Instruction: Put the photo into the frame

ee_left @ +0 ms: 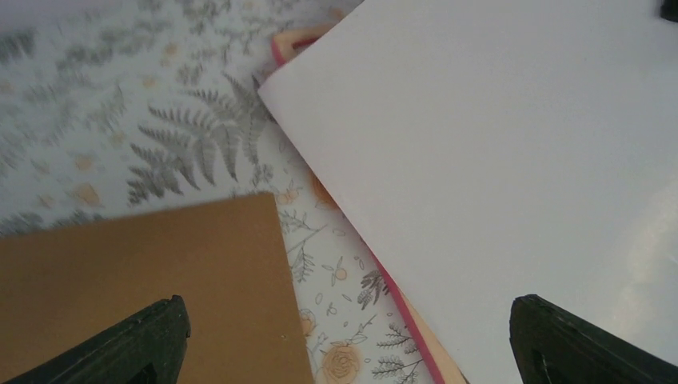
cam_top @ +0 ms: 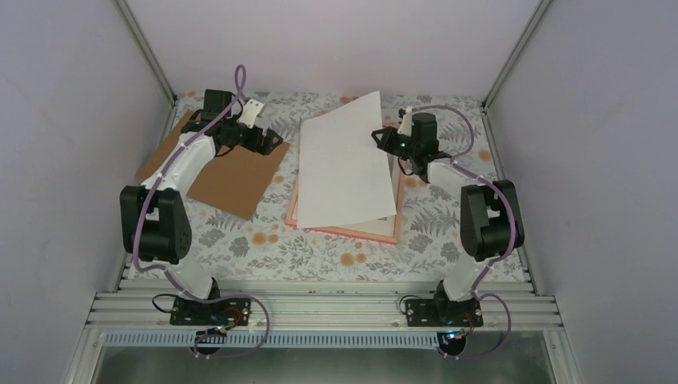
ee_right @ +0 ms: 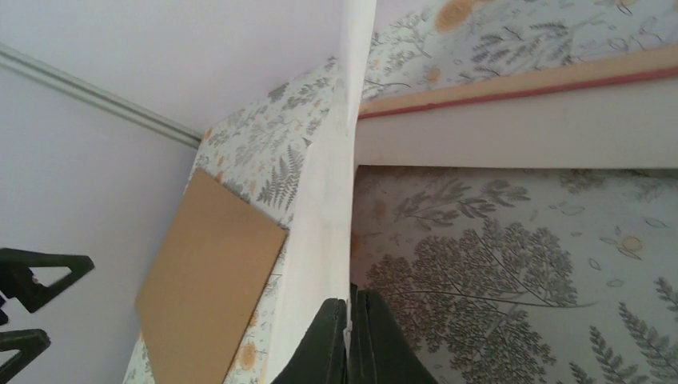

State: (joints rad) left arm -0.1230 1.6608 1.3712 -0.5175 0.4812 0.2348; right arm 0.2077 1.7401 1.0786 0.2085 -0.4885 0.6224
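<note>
The photo (cam_top: 348, 164) shows its plain white back and lies tilted over the pink frame (cam_top: 344, 233), with its right edge raised. My right gripper (cam_top: 389, 144) is shut on that right edge; in the right wrist view the fingers (ee_right: 349, 336) pinch the sheet (ee_right: 328, 208) above the frame's pink edge (ee_right: 520, 90). My left gripper (cam_top: 268, 140) is open and empty. It hovers over the gap between the cardboard and the photo's left edge (ee_left: 496, 144), its midpoint (ee_left: 352, 352) near the frame's pink rim (ee_left: 404, 312). The printed side is hidden.
A brown cardboard backing board (cam_top: 232, 180) lies left of the frame, partly under my left arm; it also shows in the left wrist view (ee_left: 144, 272) and the right wrist view (ee_right: 208, 280). Floral tablecloth (cam_top: 264, 240) covers the table. Walls enclose three sides.
</note>
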